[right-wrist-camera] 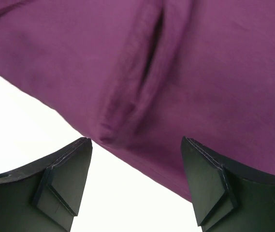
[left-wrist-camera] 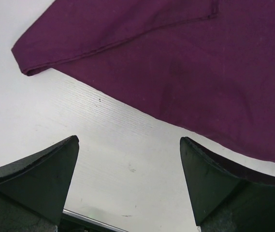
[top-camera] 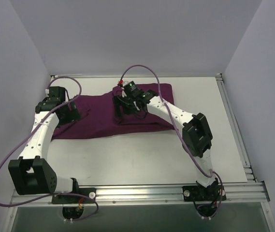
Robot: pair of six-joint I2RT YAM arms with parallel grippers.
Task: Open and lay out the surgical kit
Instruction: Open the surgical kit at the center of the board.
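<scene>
The surgical kit shows as a dark magenta-purple cloth wrap (top-camera: 103, 116), folded into a wide bundle across the back of the white table (top-camera: 127, 159). My left gripper (top-camera: 73, 115) hovers at the bundle's left end. In the left wrist view, the left gripper (left-wrist-camera: 129, 140) is open over bare table, with the cloth (left-wrist-camera: 185, 63) just beyond its fingertips. My right gripper (top-camera: 120, 110) hangs over the middle of the bundle. In the right wrist view, the right gripper (right-wrist-camera: 136, 140) is open and empty, its jaws spanning the cloth's near edge (right-wrist-camera: 142, 159) below a raised crease (right-wrist-camera: 142, 72).
A metal rail (top-camera: 142, 192) runs along the near table edge by the arm bases, and another rail (top-camera: 231, 121) lines the right side. Purple cables (top-camera: 4, 164) loop from the arms. Pale walls close in the back and sides. A metal strip (left-wrist-camera: 94, 220) shows under the left gripper.
</scene>
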